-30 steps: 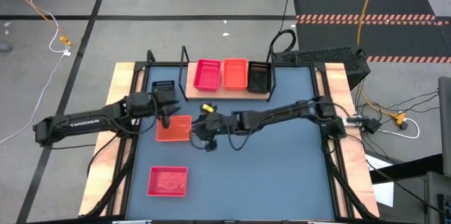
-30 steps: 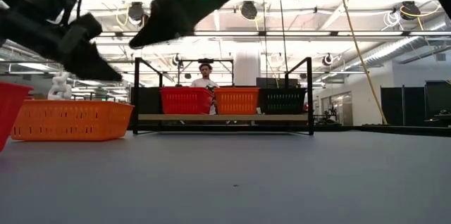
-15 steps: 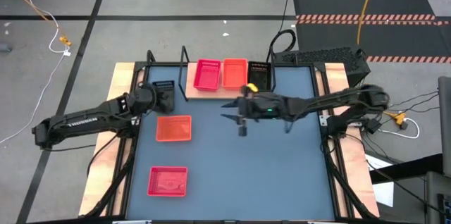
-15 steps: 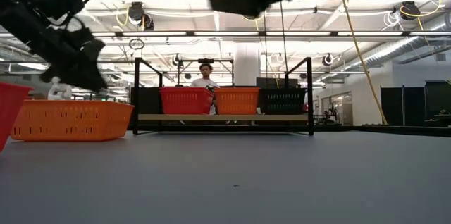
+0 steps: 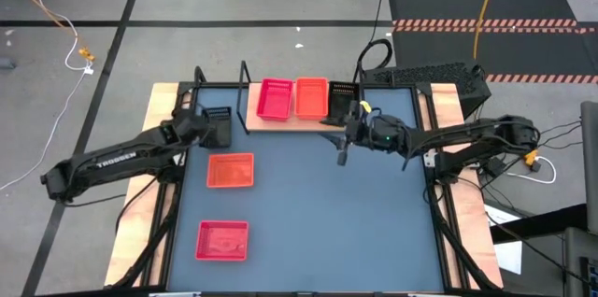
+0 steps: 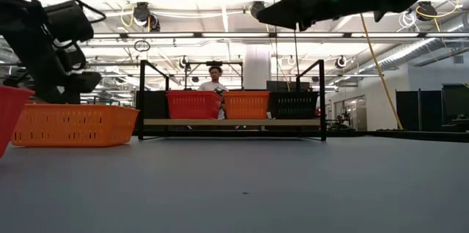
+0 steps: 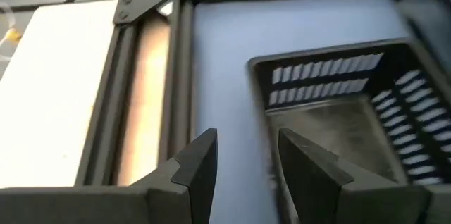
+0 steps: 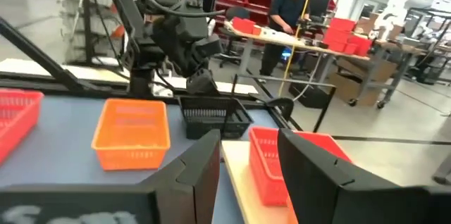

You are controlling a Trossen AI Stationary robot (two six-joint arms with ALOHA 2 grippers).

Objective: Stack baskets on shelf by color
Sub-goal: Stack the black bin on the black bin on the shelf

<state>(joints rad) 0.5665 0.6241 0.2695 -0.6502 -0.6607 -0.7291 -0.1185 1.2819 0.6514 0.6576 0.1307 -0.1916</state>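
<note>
The shelf [image 5: 304,120] stands at the table's far edge, and a pinkish-red basket [image 5: 274,99], an orange basket [image 5: 311,97] and a black basket [image 5: 342,103] sit on it side by side. On the tabletop lie a second black basket [image 5: 220,125], an orange one [image 5: 230,170] and a pinkish-red one [image 5: 222,240]. My left gripper [image 7: 245,171] is open at the tabletop black basket [image 7: 345,118], its fingers standing on either side of that basket's left wall. My right gripper [image 5: 342,154] hangs open and empty in front of the shelf's right end.
Black frame rails [image 7: 182,76] and a wooden strip border the table's left side, close to my left gripper. Bare blue-grey tabletop [image 5: 355,222] spreads over the right and near parts. Beyond the table, a person [image 6: 213,79] stands in the room behind the shelf.
Both grippers have left the orange basket on the tabletop, which stayed in place. My left gripper moved toward the far-left corner and came down at the black basket. My right gripper swung toward the right and far edge, ending in front of the shelf's right end.
</note>
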